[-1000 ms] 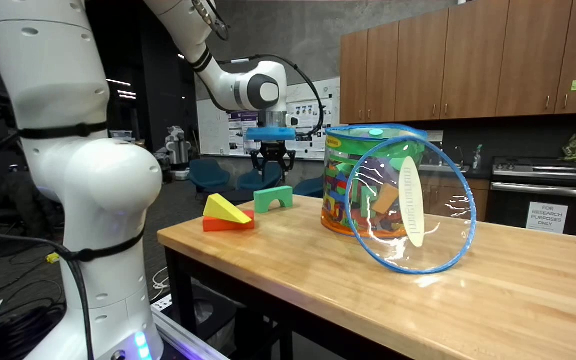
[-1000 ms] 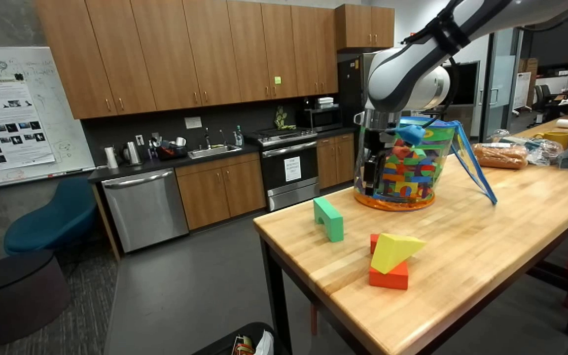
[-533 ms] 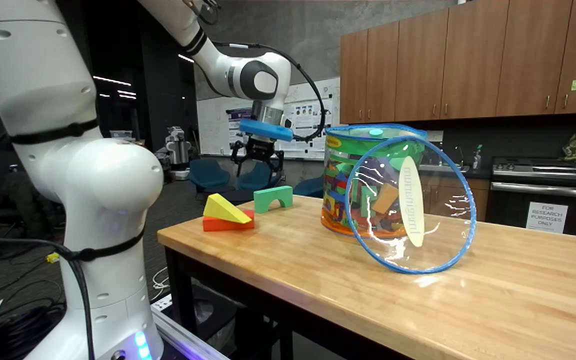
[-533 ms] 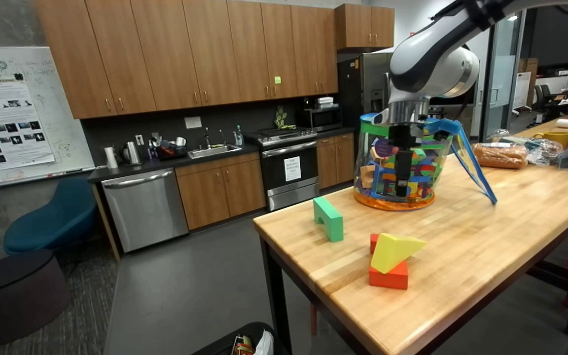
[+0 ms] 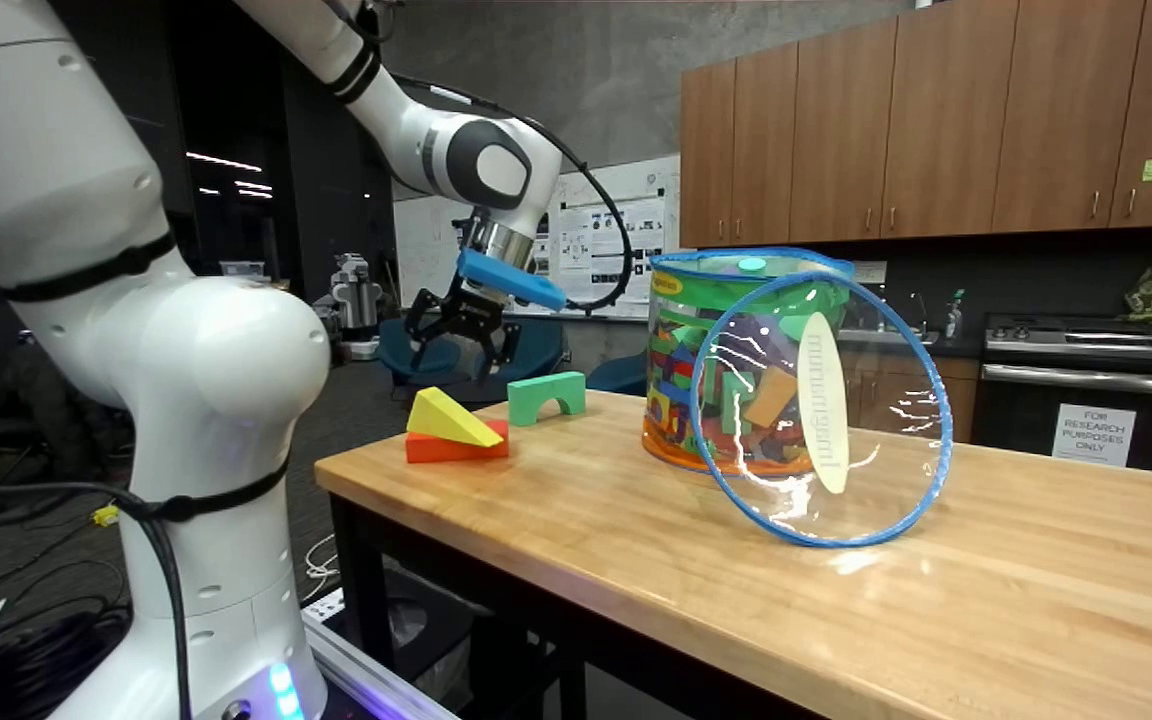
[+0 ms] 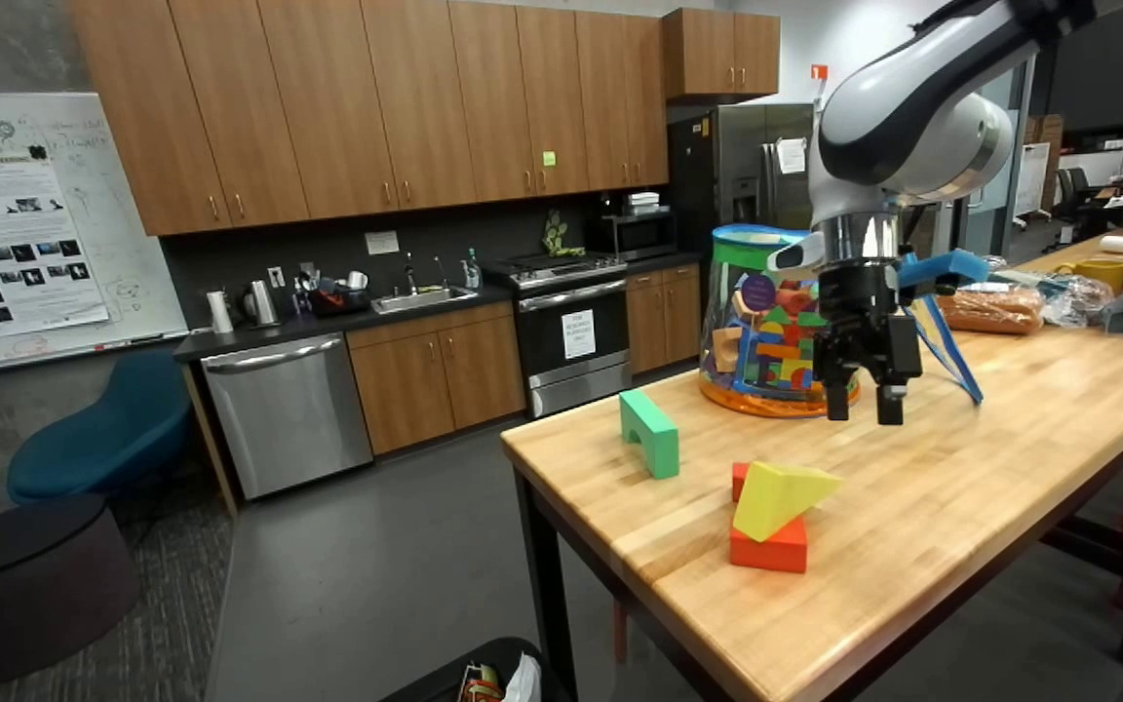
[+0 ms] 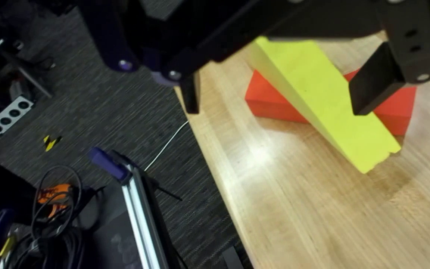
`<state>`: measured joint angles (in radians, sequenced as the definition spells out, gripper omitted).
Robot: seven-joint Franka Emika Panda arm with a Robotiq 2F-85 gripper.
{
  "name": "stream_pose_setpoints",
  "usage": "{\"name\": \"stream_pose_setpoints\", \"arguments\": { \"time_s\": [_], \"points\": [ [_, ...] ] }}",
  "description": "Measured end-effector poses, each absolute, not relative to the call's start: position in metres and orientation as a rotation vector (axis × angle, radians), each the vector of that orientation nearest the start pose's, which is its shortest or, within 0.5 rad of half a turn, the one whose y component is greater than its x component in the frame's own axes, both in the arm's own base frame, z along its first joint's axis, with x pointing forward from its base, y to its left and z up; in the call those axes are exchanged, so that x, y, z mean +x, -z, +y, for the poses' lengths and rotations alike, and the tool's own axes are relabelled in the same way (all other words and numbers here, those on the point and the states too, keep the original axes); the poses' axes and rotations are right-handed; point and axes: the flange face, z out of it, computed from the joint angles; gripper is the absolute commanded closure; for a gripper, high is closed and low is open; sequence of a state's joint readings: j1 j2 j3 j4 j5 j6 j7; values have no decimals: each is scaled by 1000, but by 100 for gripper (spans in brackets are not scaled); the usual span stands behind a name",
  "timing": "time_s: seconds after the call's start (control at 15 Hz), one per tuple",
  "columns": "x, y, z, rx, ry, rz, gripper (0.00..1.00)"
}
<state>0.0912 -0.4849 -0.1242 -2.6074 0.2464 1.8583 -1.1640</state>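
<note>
Fingers hang apart near the yellow wedge; squaring them to its sides should avoid nudging the red block beneath.

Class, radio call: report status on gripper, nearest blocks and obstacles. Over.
Gripper open, empty. Yellow wedge lying across red block, ungripped. Nothing visible between gripper and wedge; green arch block stands apart.

In an exterior view: yellow wedge block sits on red oblong block, left end of wooden tabletop; green arch block behind, right; clear plastic drum farther right, multicoloured blocks inside; blue-rimmed clear disc before drum.
</note>
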Motion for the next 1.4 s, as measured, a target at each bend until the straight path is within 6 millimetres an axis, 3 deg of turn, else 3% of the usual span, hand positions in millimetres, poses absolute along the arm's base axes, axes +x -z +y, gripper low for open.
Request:
{"name": "stream_pose_setpoints", "arguments": {
  "time_s": [0.4, 0.93, 1.33, 1.4],
  "points": [
    [334, -389, 37, -2205, -18, -1579, 0],
    [349, -388, 68, -2163, 360, -1694, 0],
    [345, -360, 72, -2119, 353, -1794, 0],
    [346, -357, 73, -2112, 350, -1808, 4]
  ]
}}
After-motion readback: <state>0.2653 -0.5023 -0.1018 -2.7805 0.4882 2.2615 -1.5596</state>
